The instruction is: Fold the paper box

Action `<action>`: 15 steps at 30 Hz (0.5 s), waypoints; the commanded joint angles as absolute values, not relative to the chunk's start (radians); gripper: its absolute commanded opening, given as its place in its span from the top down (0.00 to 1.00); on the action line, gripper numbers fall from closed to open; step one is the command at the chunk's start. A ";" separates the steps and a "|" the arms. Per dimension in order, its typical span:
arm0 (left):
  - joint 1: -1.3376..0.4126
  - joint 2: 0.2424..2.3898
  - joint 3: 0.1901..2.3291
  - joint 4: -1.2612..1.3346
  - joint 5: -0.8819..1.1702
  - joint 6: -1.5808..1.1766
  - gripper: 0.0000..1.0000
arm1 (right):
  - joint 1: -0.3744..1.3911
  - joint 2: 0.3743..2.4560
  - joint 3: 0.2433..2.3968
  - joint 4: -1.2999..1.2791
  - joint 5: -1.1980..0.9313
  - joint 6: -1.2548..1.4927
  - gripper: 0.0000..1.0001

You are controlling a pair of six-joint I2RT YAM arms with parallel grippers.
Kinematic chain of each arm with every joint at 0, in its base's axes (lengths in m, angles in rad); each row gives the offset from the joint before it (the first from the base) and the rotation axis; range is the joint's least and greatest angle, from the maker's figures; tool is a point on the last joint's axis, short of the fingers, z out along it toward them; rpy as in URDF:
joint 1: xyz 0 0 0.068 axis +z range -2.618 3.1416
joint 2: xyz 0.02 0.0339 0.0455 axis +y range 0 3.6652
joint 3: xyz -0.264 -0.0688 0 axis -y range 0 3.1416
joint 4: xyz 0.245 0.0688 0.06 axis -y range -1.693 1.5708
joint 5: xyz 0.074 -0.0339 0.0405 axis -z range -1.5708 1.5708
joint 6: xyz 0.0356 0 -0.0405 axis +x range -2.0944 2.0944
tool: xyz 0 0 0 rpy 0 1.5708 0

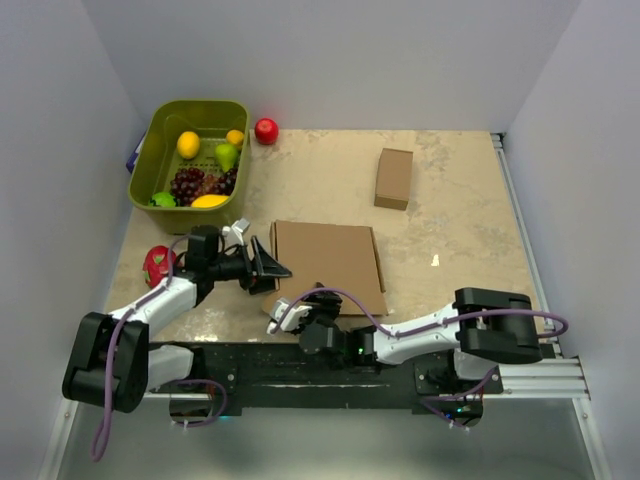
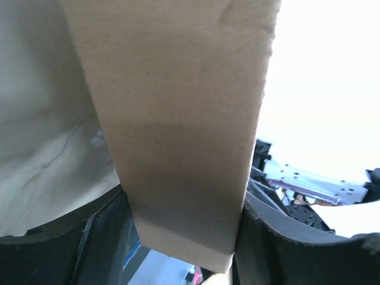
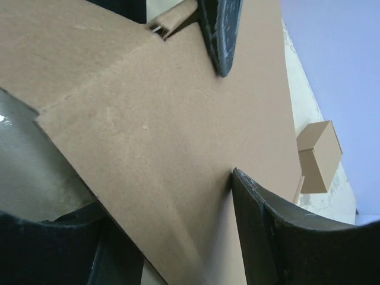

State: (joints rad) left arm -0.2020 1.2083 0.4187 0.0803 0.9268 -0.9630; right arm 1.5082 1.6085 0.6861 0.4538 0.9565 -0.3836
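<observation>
The paper box (image 1: 328, 262) stands partly folded at the table's centre, its brown cardboard sides raised. My left gripper (image 1: 266, 268) is at its left edge, jaws spread. In the left wrist view a raised flap (image 2: 178, 119) stands between the two black fingers (image 2: 89, 237) and fills the gap at my left gripper (image 2: 184, 243). My right gripper (image 1: 298, 314) is at the box's near left corner. In the right wrist view my right gripper (image 3: 172, 237) is open and straddles the cardboard (image 3: 148, 119); one fingertip (image 3: 261, 202) rests on top and the other sits below the edge.
A green basket (image 1: 150, 135) of fruit stands at the back left, with a red apple (image 1: 266, 131) beside it. A small brown box (image 1: 394, 178) sits at the back right and shows in the right wrist view (image 3: 317, 157). A red fruit (image 1: 158, 265) lies by the left arm.
</observation>
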 commanded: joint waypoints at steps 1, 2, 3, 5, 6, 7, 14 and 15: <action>-0.193 1.158 0.416 0.287 1.006 -1.110 0.34 | 1.499 1.582 0.719 0.411 0.893 -0.324 0.43; -0.193 1.158 0.388 0.352 1.011 -1.135 0.36 | 1.499 1.585 0.721 0.410 0.888 -0.324 0.43; -0.192 1.158 0.379 0.380 1.014 -1.153 0.38 | 1.499 1.589 0.722 0.410 0.891 -0.324 0.43; -0.193 1.157 0.370 0.420 1.008 -1.183 0.45 | 1.500 1.604 0.724 0.422 0.903 -0.330 0.42; -0.193 1.149 0.370 0.422 1.005 -1.187 0.48 | 1.500 1.611 0.724 0.428 0.908 -0.328 0.39; -0.193 1.146 0.370 0.431 1.002 -1.201 0.50 | 1.499 1.615 0.724 0.433 0.914 -0.322 0.35; -0.193 1.112 0.362 0.452 1.008 -1.252 0.69 | 1.499 1.673 0.693 0.593 1.000 -0.391 0.03; -0.193 1.111 0.356 0.462 1.014 -1.262 0.70 | 1.499 1.692 0.687 0.626 1.018 -0.406 0.02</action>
